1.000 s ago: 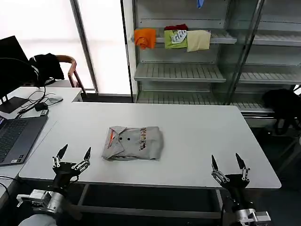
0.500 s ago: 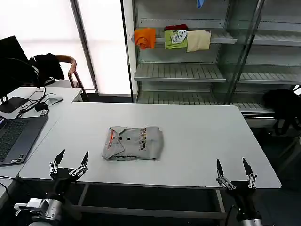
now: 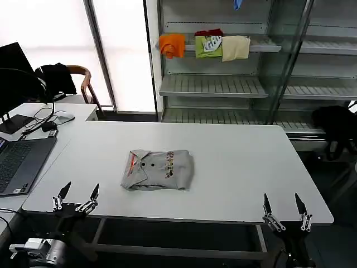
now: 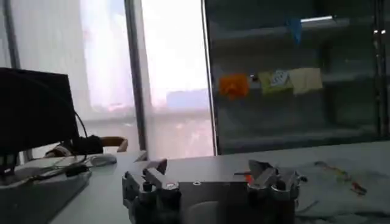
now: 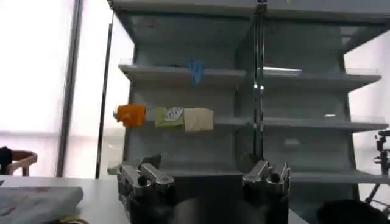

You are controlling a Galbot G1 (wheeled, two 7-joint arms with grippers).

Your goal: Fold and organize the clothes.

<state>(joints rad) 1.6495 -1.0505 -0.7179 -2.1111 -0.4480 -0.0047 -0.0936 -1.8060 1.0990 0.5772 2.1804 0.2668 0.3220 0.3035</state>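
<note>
Resting on white table point(image 3: 234, 162): folded shirt point(image 3: 158, 169)

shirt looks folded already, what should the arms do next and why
Probably nothing more on the grey shirt itself: it lies as a compact folded rectangle in the middle of the white table. The left pincer and right pincer sit open and empty at the near edge, well apart from it. The sensible small move is to lower both arms to rest.
</note>
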